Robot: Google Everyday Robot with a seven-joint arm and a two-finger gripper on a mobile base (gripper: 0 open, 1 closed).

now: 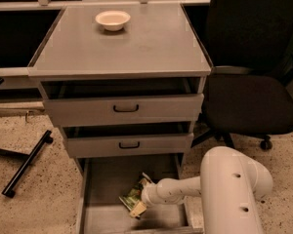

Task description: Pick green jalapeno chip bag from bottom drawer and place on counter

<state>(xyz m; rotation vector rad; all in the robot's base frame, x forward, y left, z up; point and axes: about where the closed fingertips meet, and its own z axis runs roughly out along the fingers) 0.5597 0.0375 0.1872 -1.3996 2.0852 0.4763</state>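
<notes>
Two steps remained, lift and desk (151, 48) placement; end effector (139, 207) apparently touched the chip bag (132, 197) in the bottom drawer (105, 179), grip impossible to tell.

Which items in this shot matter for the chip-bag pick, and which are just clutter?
Job:
green jalapeno chip bag, lying in the bottom drawer
counter
gripper, down in that drawer at the bag

Lying about:
cream bowl on the counter
top drawer and middle drawer
black office chair
black bar on the floor
</notes>
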